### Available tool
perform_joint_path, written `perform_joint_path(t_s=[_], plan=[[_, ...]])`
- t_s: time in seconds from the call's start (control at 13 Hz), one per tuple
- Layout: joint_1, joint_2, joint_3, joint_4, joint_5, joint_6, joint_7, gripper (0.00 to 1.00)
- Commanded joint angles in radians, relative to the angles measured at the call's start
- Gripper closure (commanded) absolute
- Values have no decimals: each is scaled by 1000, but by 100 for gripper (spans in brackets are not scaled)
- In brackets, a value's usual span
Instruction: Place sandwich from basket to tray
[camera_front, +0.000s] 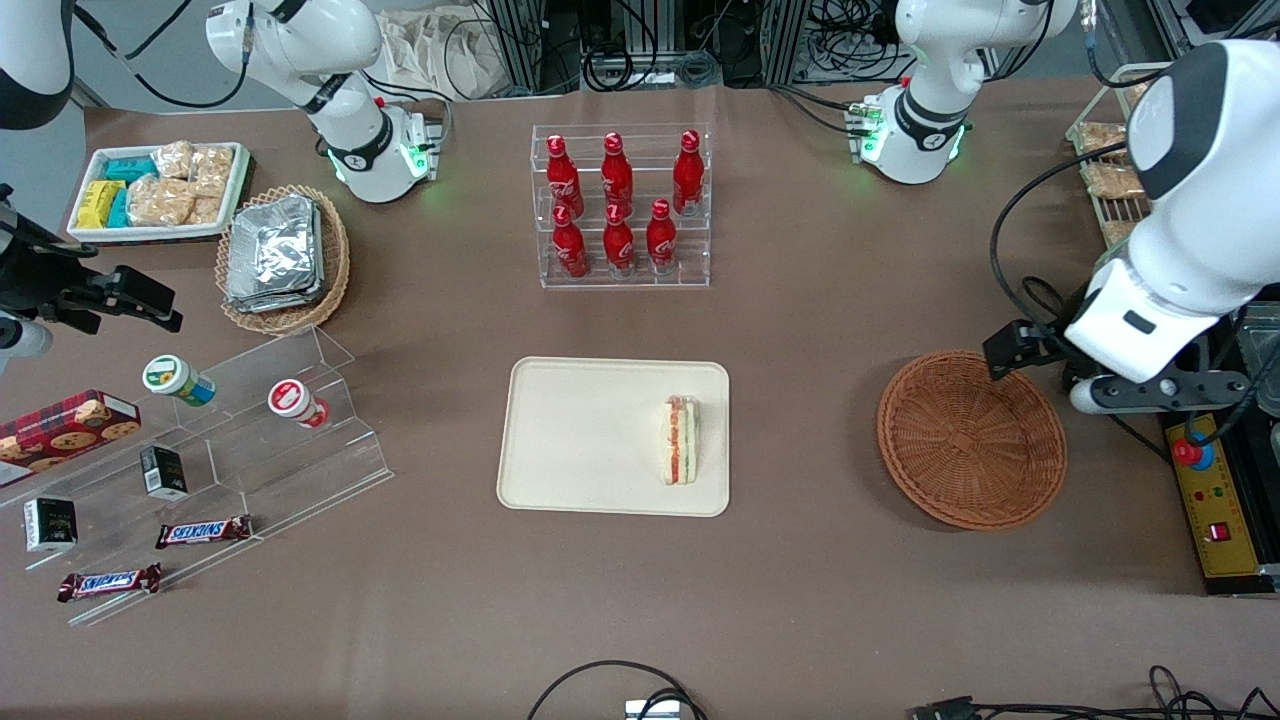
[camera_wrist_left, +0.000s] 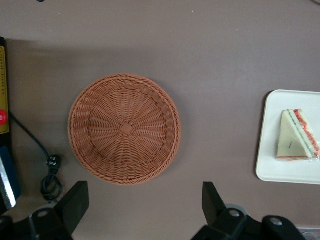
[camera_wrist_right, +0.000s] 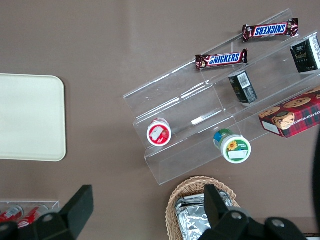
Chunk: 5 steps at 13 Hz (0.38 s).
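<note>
The sandwich (camera_front: 681, 440) lies on the cream tray (camera_front: 580, 440), at the tray's end nearer the working arm; it also shows in the left wrist view (camera_wrist_left: 298, 136) on the tray (camera_wrist_left: 280, 165). The round reddish-brown basket (camera_front: 970, 438) is empty and sits on the table toward the working arm's end; the left wrist view looks straight down into it (camera_wrist_left: 125, 129). My left gripper (camera_front: 1012, 350) hangs above the basket's rim, farther from the front camera than the basket's middle. It is open and empty (camera_wrist_left: 145, 192), well above the table.
A clear rack of red bottles (camera_front: 620, 205) stands farther from the front camera than the tray. A yellow control box with a red button (camera_front: 1210, 490) and a black cable (camera_wrist_left: 50, 170) lie beside the basket. A clear stepped shelf (camera_front: 250, 430) with snacks stands toward the parked arm's end.
</note>
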Motion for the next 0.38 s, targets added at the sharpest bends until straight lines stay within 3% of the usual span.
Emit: perform_joint_path(t_s=[0.0,0.31], plan=[[-26,-39,38,-19,-16,-33,32,0],[-65,-30,67,8,-14,-49,32,0]])
